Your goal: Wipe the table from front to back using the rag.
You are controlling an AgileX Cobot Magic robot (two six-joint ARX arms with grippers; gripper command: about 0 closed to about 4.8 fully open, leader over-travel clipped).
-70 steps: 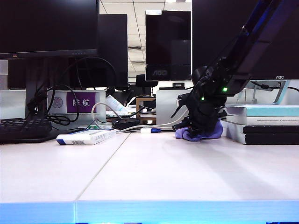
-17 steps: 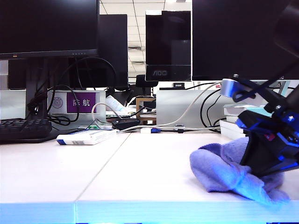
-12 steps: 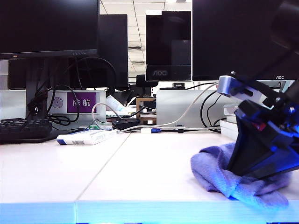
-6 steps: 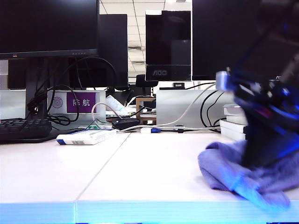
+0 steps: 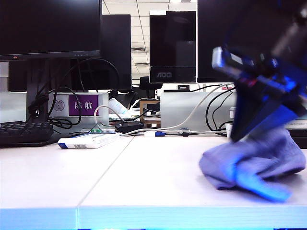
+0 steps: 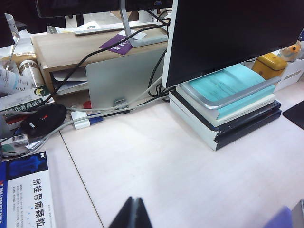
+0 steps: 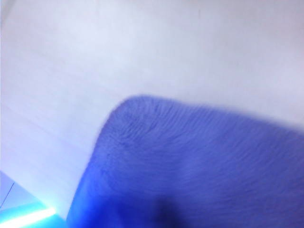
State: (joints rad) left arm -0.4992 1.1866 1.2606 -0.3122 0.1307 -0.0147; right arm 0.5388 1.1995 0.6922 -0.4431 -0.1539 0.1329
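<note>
Here, right end effector (image 5: 261, 129) closing on rag (image 5: 252, 163), left end effector (image 6: 133, 216) closed, wrist-view only.

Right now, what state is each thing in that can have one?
rag: bunched, on the table near its front edge, under the right gripper.
right gripper: pressed into the rag; jaws hidden.
left gripper: jaws together, empty, above bare table.
flat box: lying flat, far left.

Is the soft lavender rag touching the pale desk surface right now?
Touching. The exterior view shows the rumpled lavender rag resting on the pale table near its front edge, with the right tool pressed into it from above.
</note>
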